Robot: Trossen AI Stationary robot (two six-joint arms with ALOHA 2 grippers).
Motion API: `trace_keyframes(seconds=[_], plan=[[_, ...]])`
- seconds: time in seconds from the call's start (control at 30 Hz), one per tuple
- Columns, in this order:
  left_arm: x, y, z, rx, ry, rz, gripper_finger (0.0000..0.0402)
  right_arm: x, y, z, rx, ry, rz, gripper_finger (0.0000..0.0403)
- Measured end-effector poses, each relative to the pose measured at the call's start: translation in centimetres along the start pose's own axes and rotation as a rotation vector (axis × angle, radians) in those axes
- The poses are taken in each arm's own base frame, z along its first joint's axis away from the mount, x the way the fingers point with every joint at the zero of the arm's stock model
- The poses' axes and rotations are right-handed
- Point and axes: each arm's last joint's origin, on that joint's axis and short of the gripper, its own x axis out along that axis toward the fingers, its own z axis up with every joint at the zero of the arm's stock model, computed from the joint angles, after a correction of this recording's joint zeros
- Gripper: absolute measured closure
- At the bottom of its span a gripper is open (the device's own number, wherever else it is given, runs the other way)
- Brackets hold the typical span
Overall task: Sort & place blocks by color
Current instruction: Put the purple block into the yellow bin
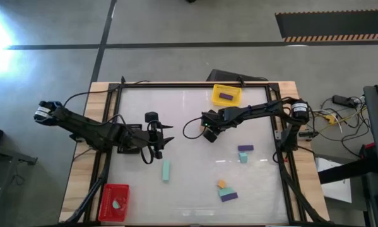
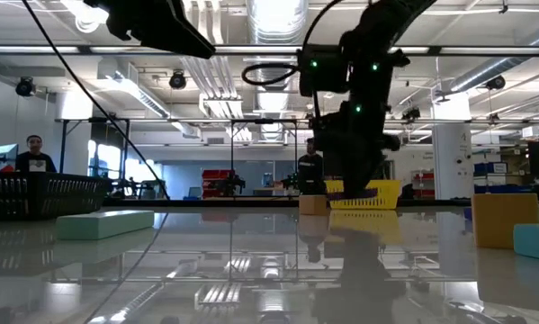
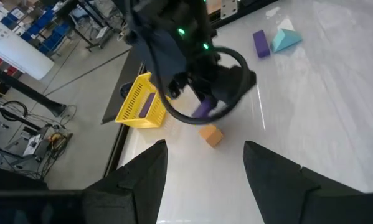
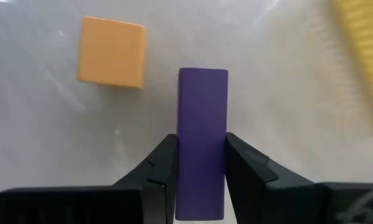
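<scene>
On your white tabletop (image 1: 189,183): right gripper (image 4: 200,163) clamped on a purple bar (image 4: 202,140) held near the yellow tray (image 1: 227,95), which already holds one; left gripper (image 3: 205,163) spread, empty; mint (image 1: 166,170), purple and orange blocks still unsorted.

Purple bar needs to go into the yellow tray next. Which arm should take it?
Right. The right gripper is shut on the purple bar, with the yellow tray close by. The left gripper is open, empty and farther from that tray.
</scene>
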Motion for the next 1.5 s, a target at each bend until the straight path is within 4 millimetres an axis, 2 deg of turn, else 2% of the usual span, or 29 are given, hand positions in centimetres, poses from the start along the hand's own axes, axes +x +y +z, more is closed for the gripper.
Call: trace_keyframes(seconds=[0.27, 0.37, 0.47, 0.57, 0.7, 0.87, 0.97, 1.07, 1.3, 1.5], plan=[[0.0, 0.0, 0.0, -0.003, -0.004, 0.001, 0.0207, -5.2, -1.6, 2.3, -0.226, 0.032, -0.021, 0.0314], [0.0, 0.0, 0.1, -0.005, -0.006, 0.001, 0.0207, -6.5, -3.3, 3.4, -0.327, 0.025, -0.026, 0.0314], [0.0, 0.0, 0.1, -0.005, -0.006, 0.001, 0.0207, -7.0, -5.6, 4.5, -0.415, 0.013, -0.027, 0.0314], [0.0, 0.0, 0.1, -0.005, -0.006, 0.001, 0.0207, -6.5, -8.4, 5.4, -0.472, 0.024, -0.047, 0.0313], [0.0, 0.0, 0.1, -0.005, -0.006, 0.001, 0.0207, -4.9, -12.4, 6.6, -0.405, -0.017, 0.014, 0.0313], [0.0, 0.0, 0.1, -0.004, -0.006, 0.001, 0.0207, -2.6, -16.5, 7.1, -0.299, -0.056, 0.085, 0.0312], [0.0, 0.0, 0.1, -0.004, -0.006, 0.0, 0.0207, -1.3, -18.2, 6.9, -0.276, -0.049, 0.085, 0.0312], [0.0, 0.0, 0.1, -0.004, -0.006, 0.001, 0.0207, -0.4, -18.8, 6.7, -0.278, -0.041, 0.082, 0.0312], [0.0, 0.0, 0.1, -0.004, -0.006, 0.001, 0.0207, 0.6, -18.7, 6.7, -0.298, -0.019, 0.09, 0.031], [0.0, 0.0, 0.1, -0.005, -0.006, 0.0, 0.0207, 0.6, -18.7, 6.7, -0.266, -0.021, 0.089, 0.0273]])
